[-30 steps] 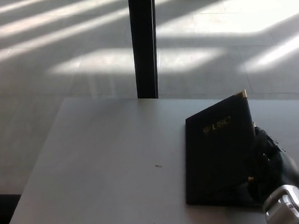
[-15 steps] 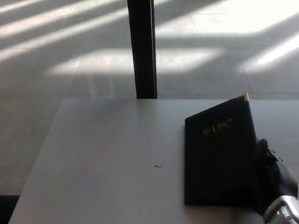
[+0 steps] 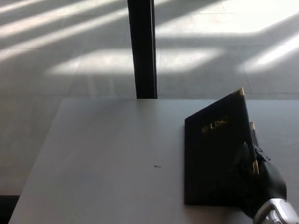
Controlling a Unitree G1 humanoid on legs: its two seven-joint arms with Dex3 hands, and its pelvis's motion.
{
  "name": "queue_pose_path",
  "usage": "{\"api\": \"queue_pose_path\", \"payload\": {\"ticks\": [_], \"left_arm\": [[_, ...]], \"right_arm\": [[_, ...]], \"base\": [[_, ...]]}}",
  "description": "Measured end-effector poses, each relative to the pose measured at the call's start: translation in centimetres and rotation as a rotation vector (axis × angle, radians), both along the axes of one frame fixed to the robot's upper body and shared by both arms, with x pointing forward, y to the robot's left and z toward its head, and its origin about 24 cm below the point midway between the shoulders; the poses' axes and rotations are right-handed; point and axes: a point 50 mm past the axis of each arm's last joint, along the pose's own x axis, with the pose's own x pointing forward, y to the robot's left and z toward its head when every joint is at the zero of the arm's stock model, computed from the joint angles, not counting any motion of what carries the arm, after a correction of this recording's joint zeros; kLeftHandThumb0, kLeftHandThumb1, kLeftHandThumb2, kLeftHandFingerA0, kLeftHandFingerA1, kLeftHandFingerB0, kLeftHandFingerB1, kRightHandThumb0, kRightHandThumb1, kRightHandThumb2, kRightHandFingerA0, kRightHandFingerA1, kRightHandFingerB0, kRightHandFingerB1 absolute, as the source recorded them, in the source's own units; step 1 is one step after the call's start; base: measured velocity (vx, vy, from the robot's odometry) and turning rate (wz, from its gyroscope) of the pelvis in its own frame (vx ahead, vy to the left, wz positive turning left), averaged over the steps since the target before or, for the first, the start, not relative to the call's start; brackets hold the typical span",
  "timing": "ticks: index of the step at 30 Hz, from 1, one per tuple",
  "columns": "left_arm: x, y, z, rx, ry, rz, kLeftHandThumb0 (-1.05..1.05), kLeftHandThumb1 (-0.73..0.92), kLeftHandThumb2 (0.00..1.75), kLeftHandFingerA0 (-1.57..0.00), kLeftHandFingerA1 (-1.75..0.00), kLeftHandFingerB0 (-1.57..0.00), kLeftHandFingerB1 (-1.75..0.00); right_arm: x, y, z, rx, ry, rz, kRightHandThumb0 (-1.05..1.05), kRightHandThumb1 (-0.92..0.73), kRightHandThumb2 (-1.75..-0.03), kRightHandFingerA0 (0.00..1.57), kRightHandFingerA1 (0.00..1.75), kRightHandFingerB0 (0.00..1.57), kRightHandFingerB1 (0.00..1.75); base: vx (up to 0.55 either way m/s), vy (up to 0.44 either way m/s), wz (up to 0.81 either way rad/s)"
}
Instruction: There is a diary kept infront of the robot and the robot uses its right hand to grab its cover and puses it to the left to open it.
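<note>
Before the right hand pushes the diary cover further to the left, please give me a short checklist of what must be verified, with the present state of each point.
1. Right hand at the cover's right edge: ok, it sits against the lower right of the diary.
2. Cover lifted off the pages: ok, its far gold corner is raised and a second gold corner shows beneath.
3. Firm hold by the fingers: cannot tell, black on black.
4. Table left of the diary free for the cover to land: ok, only a tiny dark speck.
5. Left hand out of the way: ok, not in view.
6. Diary fully on the table: ok.
</note>
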Motion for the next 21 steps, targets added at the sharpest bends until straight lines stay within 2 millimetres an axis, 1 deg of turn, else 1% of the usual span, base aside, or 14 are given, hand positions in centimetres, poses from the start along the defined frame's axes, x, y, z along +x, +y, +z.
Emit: {"api": "queue_pose_path", "payload": {"ticks": [2,3,4,5,6,8,9,10,12,13,14,18,19,21], "left_arm": [[0.1,0.0,0.0,0.000,-0.001,-0.003,-0.63,0.81,0.63,-0.30,-0.41,-0.27,-0.40],[0.1,0.0,0.0,0.001,-0.002,-0.004,-0.62,0.80,0.63,-0.31,-0.41,-0.28,-0.40],[0.2,-0.1,0.0,0.001,-0.002,-0.006,-0.62,0.80,0.63,-0.31,-0.42,-0.28,-0.40],[0.2,-0.1,0.0,0.001,-0.002,-0.006,-0.62,0.81,0.63,-0.30,-0.41,-0.28,-0.40],[0.2,-0.1,0.0,0.001,-0.002,-0.007,-0.63,0.80,0.63,-0.31,-0.42,-0.28,-0.40],[0.2,-0.1,0.0,0.001,-0.001,-0.009,-0.62,0.80,0.63,-0.30,-0.42,-0.29,-0.40],[0.2,-0.1,0.0,0.002,-0.002,-0.010,-0.62,0.81,0.63,-0.30,-0.42,-0.28,-0.40],[0.2,-0.1,0.1,0.002,-0.002,-0.011,-0.62,0.81,0.63,-0.30,-0.42,-0.28,-0.40],[0.3,-0.2,0.0,0.002,-0.002,-0.013,-0.63,0.80,0.63,-0.31,-0.42,-0.28,-0.40],[0.3,-0.2,0.0,0.002,-0.002,-0.014,-0.63,0.80,0.63,-0.30,-0.41,-0.28,-0.40],[0.4,-0.2,0.0,0.001,-0.002,-0.018,-0.63,0.80,0.63,-0.31,-0.41,-0.28,-0.39],[0.5,-0.4,-0.1,-0.003,0.003,-0.025,-0.63,0.81,0.63,-0.31,-0.41,-0.28,-0.39],[0.6,-0.4,-0.1,-0.003,0.003,-0.028,-0.63,0.81,0.63,-0.30,-0.41,-0.28,-0.40],[0.6,-0.5,-0.1,-0.002,0.004,-0.032,-0.65,0.82,0.64,-0.30,-0.41,-0.28,-0.40]], "right_arm": [[0.0,0.7,0.2,-0.008,-0.008,0.023,-0.88,-0.77,-1.13,0.08,0.49,0.04,0.41],[0.0,1.0,0.3,-0.013,-0.010,0.035,-0.38,-0.47,-1.10,0.00,0.51,0.01,0.51],[0.0,1.4,0.4,-0.018,-0.013,0.049,-0.90,-0.92,-0.73,0.10,0.42,0.08,0.35],[0.1,1.9,0.5,-0.025,-0.016,0.065,-0.86,-0.78,-1.15,0.07,0.50,0.02,0.42],[0.1,2.2,0.6,-0.030,-0.018,0.078,-0.38,-0.48,-1.11,0.00,0.51,0.01,0.51],[0.1,2.9,0.7,-0.041,-0.021,0.101,-0.38,-0.49,-1.12,0.00,0.51,0.01,0.51],[0.2,3.2,0.7,-0.047,-0.021,0.111,-0.84,-0.79,-1.13,0.07,0.50,0.04,0.43],[0.3,3.7,0.8,-0.056,-0.022,0.123,-0.84,-0.79,-1.13,0.07,0.50,0.04,0.43],[0.5,4.2,1.0,-0.073,-0.022,0.132,-0.38,-0.50,-1.12,0.00,0.51,0.01,0.51],[0.5,4.3,1.1,-0.076,-0.021,0.133,-0.87,-0.92,-0.77,0.10,0.46,0.06,0.37],[0.7,4.7,1.2,-0.087,-0.020,0.137,-0.93,-0.85,-1.22,0.08,0.48,0.00,0.36],[1.1,5.7,1.5,-0.126,-0.016,0.148,-0.86,-0.82,-1.18,0.08,0.46,0.01,0.40],[1.3,6.0,1.6,-0.140,-0.015,0.151,-0.90,-0.92,-0.89,0.08,0.43,0.05,0.39],[1.6,6.9,1.8,-0.174,-0.016,0.164,-0.88,-0.85,-1.24,0.08,0.41,0.01,0.38]], "base": [[0.00,0.000,0.00],[0.00,0.000,0.00],[0.00,0.000,0.00],[0.00,0.000,0.00],[0.00,0.000,0.00],[0.00,0.000,0.00],[0.00,0.000,0.00],[0.00,0.000,0.00],[0.00,0.000,0.00],[0.00,0.000,0.00],[0.00,0.000,0.00],[0.00,0.000,0.00],[0.00,0.000,0.00],[0.00,0.000,0.00]]}}
